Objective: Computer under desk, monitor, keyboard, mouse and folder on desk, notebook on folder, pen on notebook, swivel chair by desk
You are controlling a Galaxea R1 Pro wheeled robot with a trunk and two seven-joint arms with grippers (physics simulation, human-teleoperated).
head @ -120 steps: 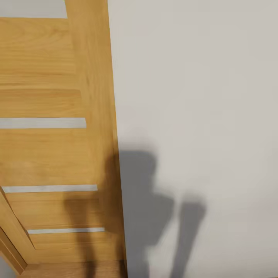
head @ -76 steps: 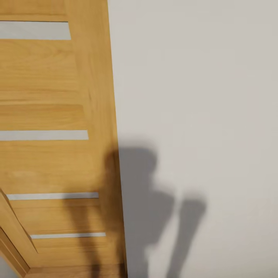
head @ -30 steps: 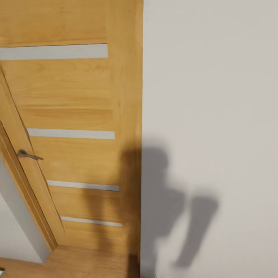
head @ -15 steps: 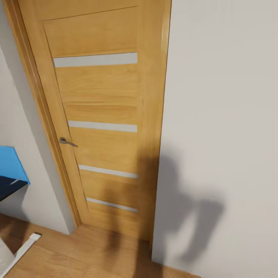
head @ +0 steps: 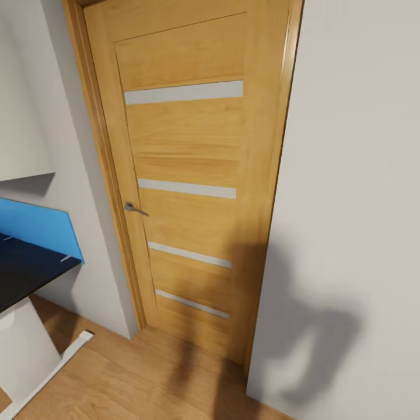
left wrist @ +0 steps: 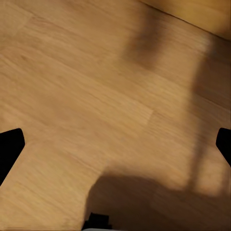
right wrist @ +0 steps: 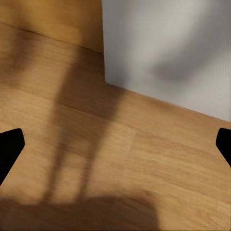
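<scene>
Cam's been panning left since earlier frames: door (head: 192,186) now showing whole w/ handle (head: 135,208), and desk (head: 26,271) corner is coming in at lower left of head view, glossy black top w/ white leg (head: 23,344) under it. Blue panel (head: 38,227) is standing along desk's back edge against wall (head: 356,175). Robot's shadow is falling across door bottom + wall. Left gripper (left wrist: 115,147) is hanging over wood floor (left wrist: 96,96), fingertips spread wide, holding nothing. Right gripper (right wrist: 115,144) is doing same, spread and empty, over floor near wall base (right wrist: 168,53).
</scene>
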